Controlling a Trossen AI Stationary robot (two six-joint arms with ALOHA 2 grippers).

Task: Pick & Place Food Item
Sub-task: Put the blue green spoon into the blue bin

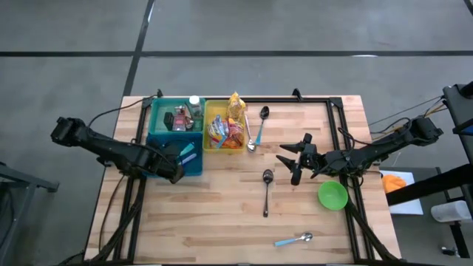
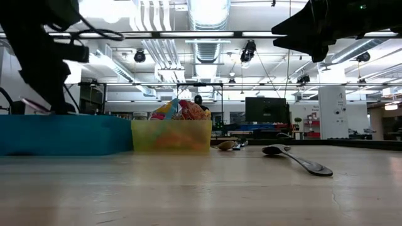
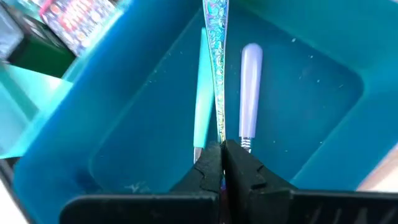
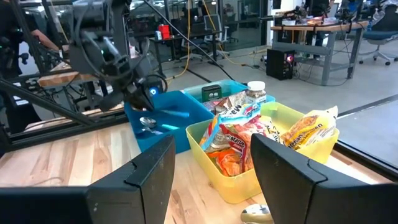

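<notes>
Left claw [image 3: 221, 155] is pinching a spoon [image 3: 216, 56] shut over the blue bin [image 3: 323, 124], likely for release; right claw [image 1: 293, 159] is hovering half-open, empty, mid-tabletop.

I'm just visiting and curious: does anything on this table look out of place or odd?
One thing: a snack bag sticks out over the far rim of the crammed yellow bin. Spoons lie scattered on the table while the left pincer holds a patterned one over the blue bin.

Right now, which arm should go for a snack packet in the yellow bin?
Right, probably. The right gripper is open, empty and faces the yellow bin of snack packets. The left gripper is shut on an iridescent utensil handle inside the blue bin.
</notes>
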